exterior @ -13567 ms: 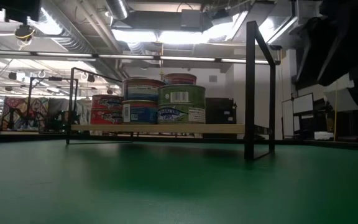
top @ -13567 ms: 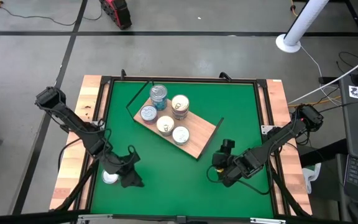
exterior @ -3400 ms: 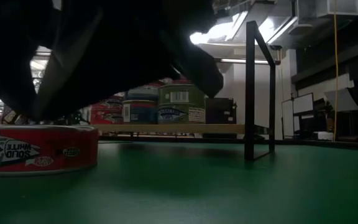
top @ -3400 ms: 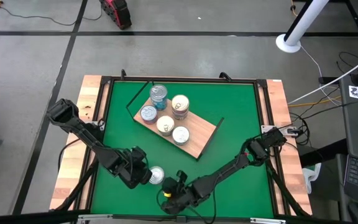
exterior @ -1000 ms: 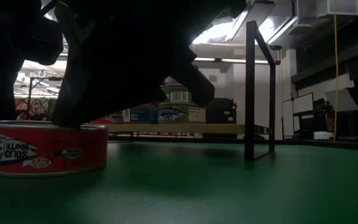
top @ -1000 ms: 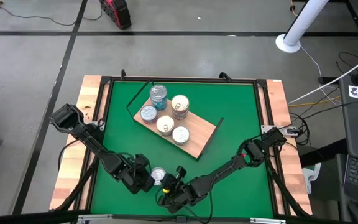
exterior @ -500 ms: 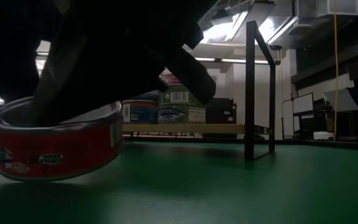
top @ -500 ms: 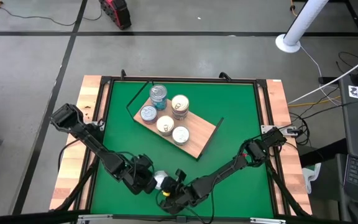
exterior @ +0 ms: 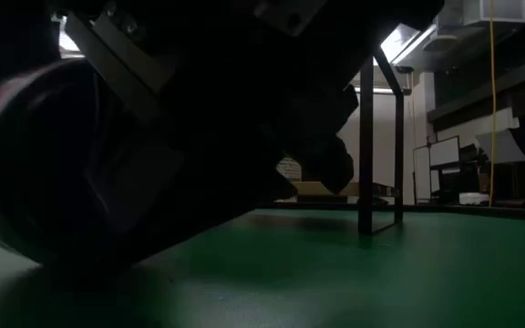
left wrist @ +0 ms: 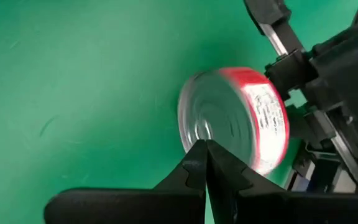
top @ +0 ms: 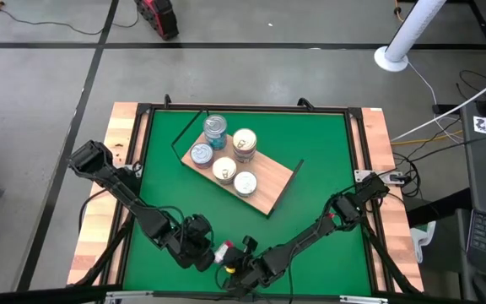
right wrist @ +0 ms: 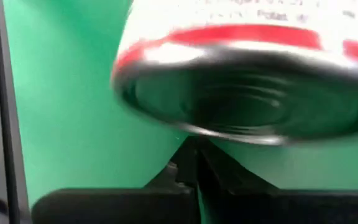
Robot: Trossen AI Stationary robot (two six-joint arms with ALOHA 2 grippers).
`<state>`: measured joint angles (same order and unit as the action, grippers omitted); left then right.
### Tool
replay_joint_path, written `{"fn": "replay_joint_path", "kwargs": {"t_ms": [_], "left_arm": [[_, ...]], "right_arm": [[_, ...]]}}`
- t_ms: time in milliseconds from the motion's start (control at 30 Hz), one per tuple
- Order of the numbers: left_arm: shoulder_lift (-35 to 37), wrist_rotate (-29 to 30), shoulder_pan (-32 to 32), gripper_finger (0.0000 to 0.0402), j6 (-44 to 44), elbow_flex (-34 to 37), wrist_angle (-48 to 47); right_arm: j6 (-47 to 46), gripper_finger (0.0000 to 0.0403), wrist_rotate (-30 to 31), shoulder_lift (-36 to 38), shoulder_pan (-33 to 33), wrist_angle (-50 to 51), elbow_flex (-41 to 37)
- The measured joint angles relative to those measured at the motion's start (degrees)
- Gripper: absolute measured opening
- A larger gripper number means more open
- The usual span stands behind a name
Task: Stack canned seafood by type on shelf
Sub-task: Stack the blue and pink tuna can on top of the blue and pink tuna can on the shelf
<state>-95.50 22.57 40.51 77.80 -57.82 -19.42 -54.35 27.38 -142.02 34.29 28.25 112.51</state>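
Tipping on edge, red tin (top: 224, 252) seemingly pinched btwn closed L/R jaws.

tin (left wrist: 235, 118): silver lid, red-white label, print blurred | mat (top: 319, 160): green | shelf (top: 268, 187): light-brown

You see a tin (left wrist: 235, 118) of shiny ribbed metal with a glossy red-and-white label, a matt green bench mat (top: 319, 152), and a smooth wood-grain shelf (top: 268, 190).
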Motion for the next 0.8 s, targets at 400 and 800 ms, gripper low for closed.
{"fn": "replay_joint_path", "kwargs": {"t_ms": [400,800], "left_arm": [[-0.05,-0.27,1.1,0.0,-3.39,-0.06,-0.29],[-0.07,-17.79,0.73,0.0068,-15.17,-0.05,-0.94]], "right_arm": [[-1.31,0.0007,0.45,0.02,-0.19,0.46,0.09],[-1.33,0.0007,0.45,0.09,-0.19,0.37,0.12]]}}
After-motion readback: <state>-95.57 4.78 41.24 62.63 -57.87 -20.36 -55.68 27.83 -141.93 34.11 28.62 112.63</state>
